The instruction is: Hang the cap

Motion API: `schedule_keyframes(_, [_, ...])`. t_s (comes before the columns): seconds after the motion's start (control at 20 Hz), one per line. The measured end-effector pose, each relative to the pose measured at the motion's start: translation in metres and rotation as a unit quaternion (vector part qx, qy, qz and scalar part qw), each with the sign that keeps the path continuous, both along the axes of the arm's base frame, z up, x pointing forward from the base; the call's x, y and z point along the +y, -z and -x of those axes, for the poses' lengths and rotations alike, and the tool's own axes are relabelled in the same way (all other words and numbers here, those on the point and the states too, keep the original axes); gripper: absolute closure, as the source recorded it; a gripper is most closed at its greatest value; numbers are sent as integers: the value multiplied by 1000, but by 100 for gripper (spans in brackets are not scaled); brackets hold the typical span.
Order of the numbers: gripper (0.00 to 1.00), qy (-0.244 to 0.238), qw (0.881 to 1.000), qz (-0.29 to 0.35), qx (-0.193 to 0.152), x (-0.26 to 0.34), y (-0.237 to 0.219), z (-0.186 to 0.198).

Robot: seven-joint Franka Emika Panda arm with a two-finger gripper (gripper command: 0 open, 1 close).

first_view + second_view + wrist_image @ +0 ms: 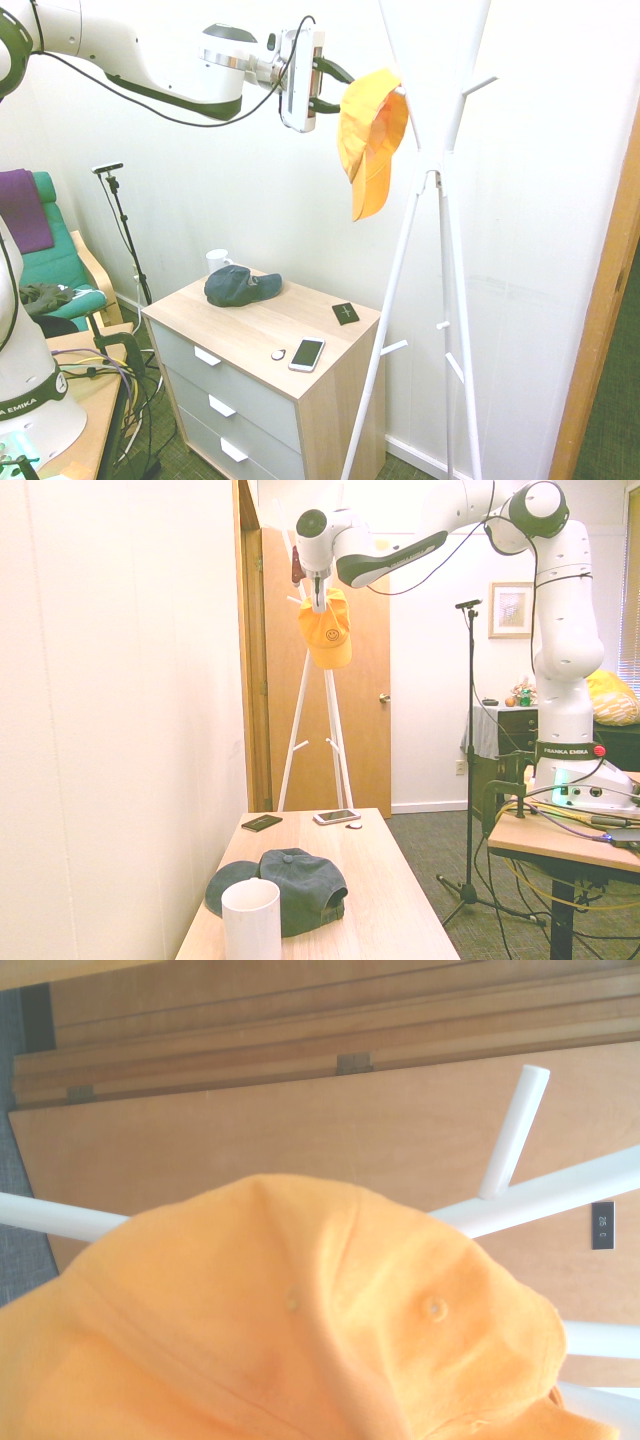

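We find gripper fingers parted partway, no clear grip; contact with crown uncertain from here. Cap sits at stand peg, right of dresser. We judge fabric light, soft, crushable; regrip, if needed, at crown's left edge.

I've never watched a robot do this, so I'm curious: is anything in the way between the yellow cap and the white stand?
Nothing visible blocks it: the yellow cap already hangs right at a peg of the white coat stand.
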State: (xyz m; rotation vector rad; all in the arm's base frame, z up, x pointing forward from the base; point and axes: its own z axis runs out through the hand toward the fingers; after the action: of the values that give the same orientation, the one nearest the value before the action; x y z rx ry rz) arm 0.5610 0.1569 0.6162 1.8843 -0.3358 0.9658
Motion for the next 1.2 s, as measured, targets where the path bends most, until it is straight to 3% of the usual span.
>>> schedule_keyframes(0.55, [0, -2, 1000, -5, -2, -1, 0, -1])
schedule_keyframes(0.75, [0, -9, 994, -111, 19, 20, -8, 6])
schedule_keyframes(0.95, [0, -28, 972, -226, 53, 57, -32, 18])
schedule_keyframes(1.2, [0, -42, 927, -357, 104, 64, -58, 14])
